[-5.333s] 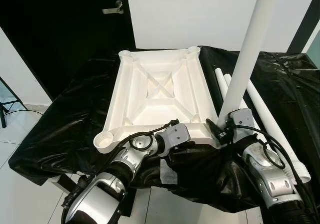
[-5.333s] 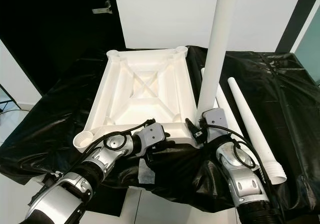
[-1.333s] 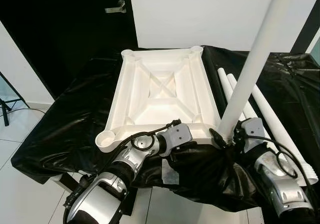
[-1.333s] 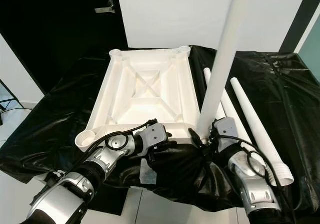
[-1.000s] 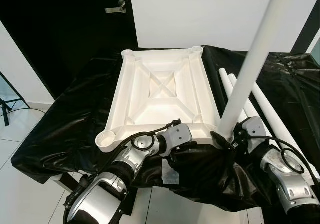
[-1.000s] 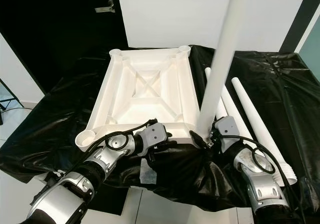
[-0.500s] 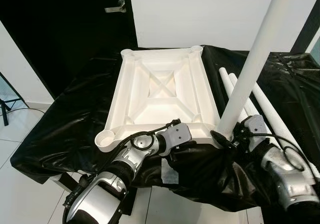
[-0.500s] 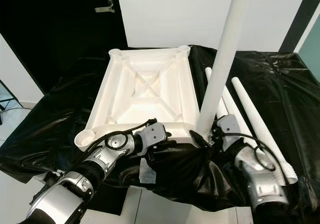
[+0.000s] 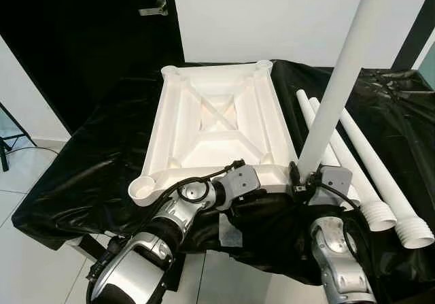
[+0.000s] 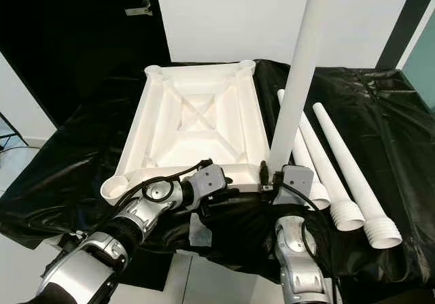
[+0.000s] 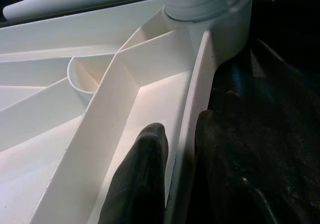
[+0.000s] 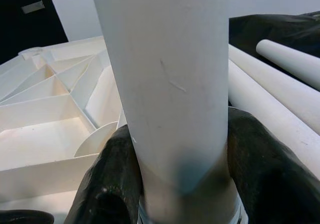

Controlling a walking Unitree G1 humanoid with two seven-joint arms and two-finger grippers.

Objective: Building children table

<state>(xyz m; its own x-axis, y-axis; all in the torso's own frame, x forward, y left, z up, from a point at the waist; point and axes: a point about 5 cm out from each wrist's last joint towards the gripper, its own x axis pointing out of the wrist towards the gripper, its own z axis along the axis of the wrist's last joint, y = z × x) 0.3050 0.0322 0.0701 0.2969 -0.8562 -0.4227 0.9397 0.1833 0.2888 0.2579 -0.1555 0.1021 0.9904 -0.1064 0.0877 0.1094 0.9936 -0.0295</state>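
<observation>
Right wrist view: your right gripper [image 12: 172,184] clamps the upright table leg [image 12: 165,83], whose long axis rises straight from the tabletop [image 9: 217,124] corner socket directly below, while your left gripper [image 11: 175,179] pinches the tabletop's near rim.

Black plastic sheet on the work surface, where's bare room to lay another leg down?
The black sheet lies bare left of the tabletop, and at the far right corner past the three loose legs. The near right is crowded: upright leg, right gripper.
</observation>
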